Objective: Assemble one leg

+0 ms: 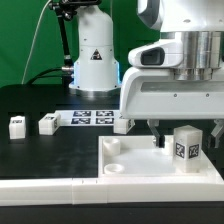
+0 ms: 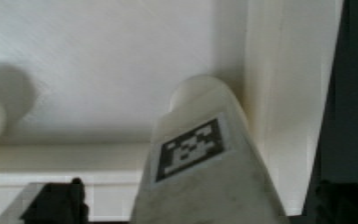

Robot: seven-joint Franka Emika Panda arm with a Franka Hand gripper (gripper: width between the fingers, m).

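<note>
A leg (image 1: 185, 146), a stubby white post with a marker tag on its face, stands upright on the large white panel (image 1: 135, 168) near the exterior view's right. My gripper (image 1: 185, 138) hangs over it, open, with one finger (image 1: 156, 137) on each side of the leg. In the wrist view the leg (image 2: 202, 150) rises between the dark fingertips (image 2: 59, 203), with a gap on both sides. The panel (image 2: 105, 70) fills the background there. Whether the leg sits in a corner socket is hidden.
Three more legs lie on the black table: two at the exterior view's left (image 1: 17, 125) (image 1: 47, 123), one by the arm (image 1: 121, 125). The marker board (image 1: 90, 117) lies behind them. A round socket (image 1: 112, 146) shows on the panel. A long white rail (image 1: 40, 186) runs along the front.
</note>
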